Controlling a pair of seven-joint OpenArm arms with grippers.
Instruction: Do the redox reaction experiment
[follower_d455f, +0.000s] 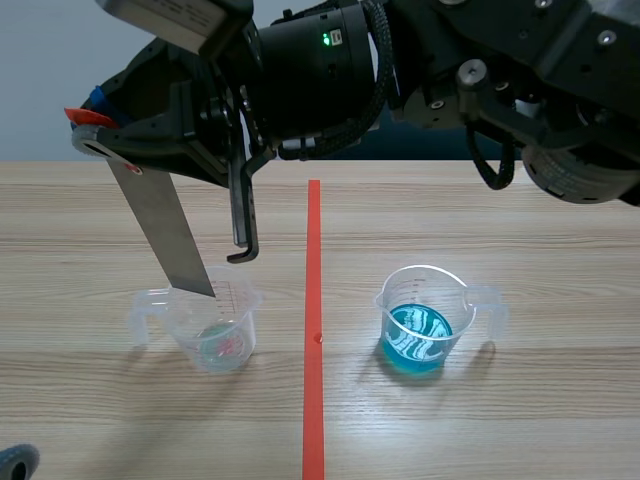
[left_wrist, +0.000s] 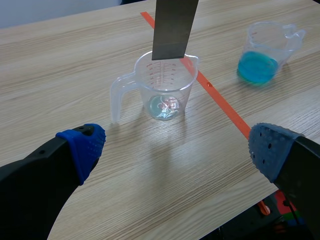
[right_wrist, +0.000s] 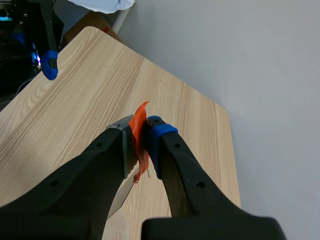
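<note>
A long grey metal strip (follower_d455f: 170, 235) hangs tilted from my right gripper (follower_d455f: 95, 130), which is raised at the far left and shut on the strip's orange-taped top end (right_wrist: 138, 137). The strip's lower end (left_wrist: 172, 30) sits at the mouth of a clear plastic beaker (follower_d455f: 215, 330), above a little pale liquid with reddish flecks (left_wrist: 165, 105). Right of the tape line stands a second beaker (follower_d455f: 425, 320) holding blue liquid (left_wrist: 256, 67). My left gripper (left_wrist: 177, 150) is open and low near the table's front edge, with the clear beaker (left_wrist: 165, 82) ahead of it and nothing between its fingers.
An orange-red tape line (follower_d455f: 313, 330) runs down the middle of the wooden table between the two beakers. The right arm's black body (follower_d455f: 450, 70) spans the scene's top. The table's front edge (left_wrist: 235, 220) lies just under the left gripper.
</note>
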